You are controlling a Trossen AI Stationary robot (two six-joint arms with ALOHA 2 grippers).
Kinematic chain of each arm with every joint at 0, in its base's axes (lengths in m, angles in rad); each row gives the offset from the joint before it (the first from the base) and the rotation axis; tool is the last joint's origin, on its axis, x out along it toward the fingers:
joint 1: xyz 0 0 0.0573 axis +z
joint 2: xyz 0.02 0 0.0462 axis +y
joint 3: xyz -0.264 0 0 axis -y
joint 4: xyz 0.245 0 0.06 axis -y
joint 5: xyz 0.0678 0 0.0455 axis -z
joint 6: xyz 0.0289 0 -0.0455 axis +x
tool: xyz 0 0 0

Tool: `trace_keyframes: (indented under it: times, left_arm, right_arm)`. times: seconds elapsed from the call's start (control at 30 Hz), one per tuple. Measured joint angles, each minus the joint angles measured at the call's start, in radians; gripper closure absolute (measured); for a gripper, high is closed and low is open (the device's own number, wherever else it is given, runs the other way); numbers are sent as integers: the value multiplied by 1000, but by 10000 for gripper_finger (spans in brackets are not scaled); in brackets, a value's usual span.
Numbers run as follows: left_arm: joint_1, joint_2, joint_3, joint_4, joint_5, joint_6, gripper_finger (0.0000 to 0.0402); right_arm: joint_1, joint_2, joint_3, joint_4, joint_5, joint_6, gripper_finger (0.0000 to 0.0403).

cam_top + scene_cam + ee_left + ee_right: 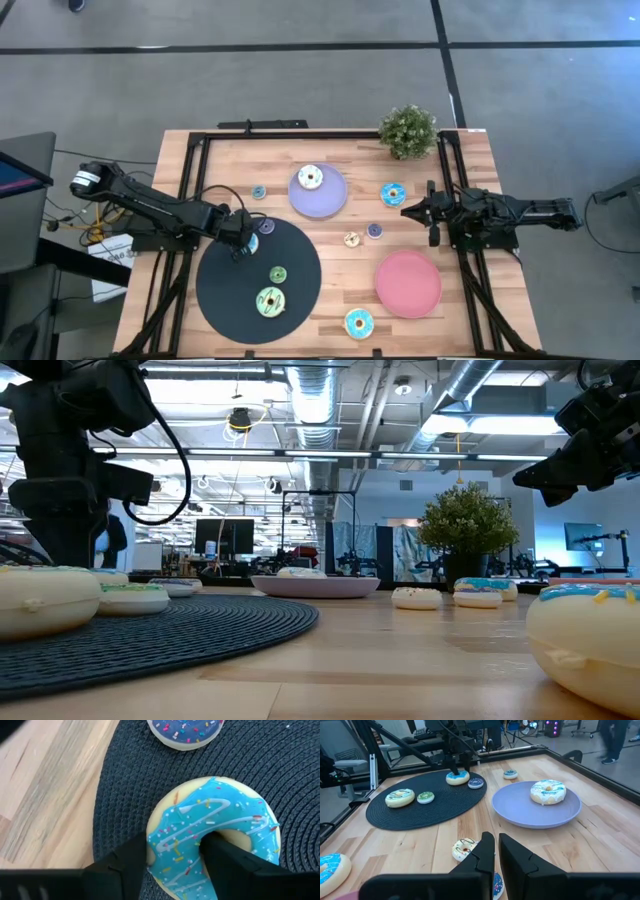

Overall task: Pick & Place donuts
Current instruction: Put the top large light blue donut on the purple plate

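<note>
Left end effector (243,236), at about 9 o'clock on the desk (330,318), stands over the 11 o'clock rim of the black woven mat (305,285). Its fingers (125,867) are narrowly parted and straddle one wall of the blue-iced donut (220,822), one finger outside the ring and the other in its hole; the donut rests on the mat, so the grip appears closed on it but not lifted. A small purple-iced donut (185,730) lies just beside it, toward 12 o'clock.

Right end effector (432,213) waits at 3 o'clock, fingers (485,852) nearly together and holding nothing. Other donuts lie on the mat, on the lavender plate (330,205) and loose on the desk; the pink plate (408,282) at 5 o'clock carries none.

Risks, as judged: the grip takes only one side of the ring, so the donut may pivot or slip on lifting; a sideways motion could knock the purple neighbour; the woven surface may snag the fingertips.
</note>
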Motion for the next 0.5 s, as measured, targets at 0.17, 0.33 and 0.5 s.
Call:
trace_keyframes:
  times: [0.17,0.33,0.5]
  left_arm:
    - [0,-8,0,-2,2,-2,241]
    - [0,-28,0,-11,3,-13,246]
    - [0,-63,36,-48,1,-13,247]
  right_arm:
    - [0,0,0,0,0,0,386]
    - [0,0,0,0,0,0,386]
    - [0,0,0,0,0,0,386]
